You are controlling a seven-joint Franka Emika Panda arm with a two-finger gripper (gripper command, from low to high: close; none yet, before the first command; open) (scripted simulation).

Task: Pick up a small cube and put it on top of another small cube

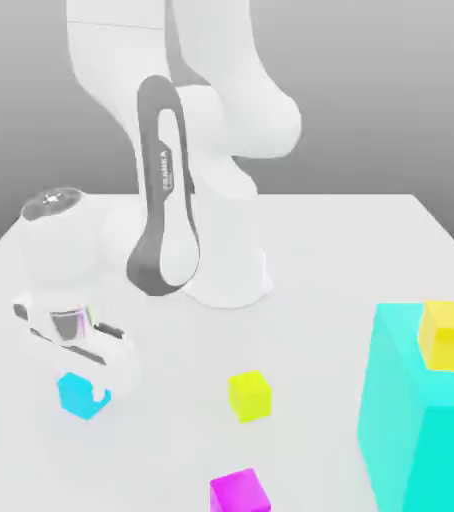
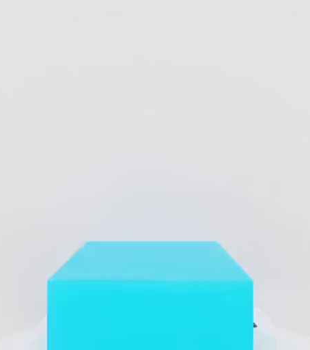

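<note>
Your gripper: closed on the small blue cube, low over the white table
Small glossy blue cube: between your fingertips
Small magenta cube, small yellow-green cube: both apart from your gripper, toward the exterior view's right

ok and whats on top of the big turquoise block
A small yellow cube sits on top of the big turquoise block. The part of the block's top directly beneath that cube is covered, so it can't be seen.
</note>
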